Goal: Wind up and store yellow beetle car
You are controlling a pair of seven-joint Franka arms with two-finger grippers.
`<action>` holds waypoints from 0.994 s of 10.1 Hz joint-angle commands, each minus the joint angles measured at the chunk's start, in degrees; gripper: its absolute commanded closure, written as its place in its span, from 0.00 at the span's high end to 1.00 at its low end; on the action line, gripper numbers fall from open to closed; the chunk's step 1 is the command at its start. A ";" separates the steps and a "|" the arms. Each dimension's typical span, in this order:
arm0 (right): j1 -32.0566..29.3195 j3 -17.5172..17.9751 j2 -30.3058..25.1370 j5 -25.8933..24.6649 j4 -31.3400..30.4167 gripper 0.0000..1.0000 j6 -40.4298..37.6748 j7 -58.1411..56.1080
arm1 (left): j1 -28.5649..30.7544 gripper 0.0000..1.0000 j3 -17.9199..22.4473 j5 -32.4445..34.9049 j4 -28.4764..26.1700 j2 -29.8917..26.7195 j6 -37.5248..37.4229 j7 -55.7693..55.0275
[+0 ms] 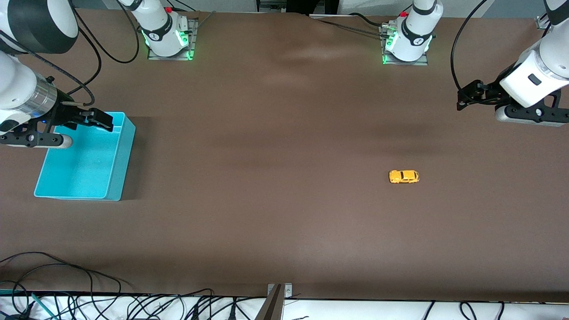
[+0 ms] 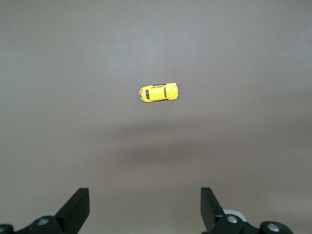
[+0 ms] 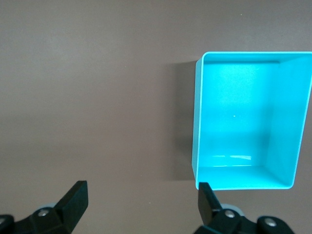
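One yellow beetle car [image 1: 403,176], left pincer [image 1: 462,98] apart

Brown table [image 1: 284,213]: car [image 1: 403,176], bin [image 1: 84,164]

Part of the open turquoise plastic bin [image 1: 113,178] is covered by the right gripper [image 1: 100,120]; its wall is cropped in the right wrist view.

No legible text, label, brand, number or sign anywhere.
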 commanded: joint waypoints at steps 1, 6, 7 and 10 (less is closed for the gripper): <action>-0.15 0.01 0.77 0.80 1.70 1.00 -1.21 0.34 | -0.29 1.00 0.34 -0.40 1.15 0.44 -0.76 0.28; -0.15 0.01 0.77 0.80 1.70 1.00 -1.12 0.25 | -0.47 1.00 0.34 -0.40 1.06 0.44 -1.37 1.15; -0.24 0.01 0.77 0.80 1.70 1.00 -1.21 0.33 | -0.82 1.00 0.34 -0.40 1.06 0.61 -1.54 3.51; -0.33 0.01 0.77 0.80 1.70 1.00 -1.21 0.16 | -1.08 1.00 0.16 -0.31 1.24 3.24 -3.39 17.19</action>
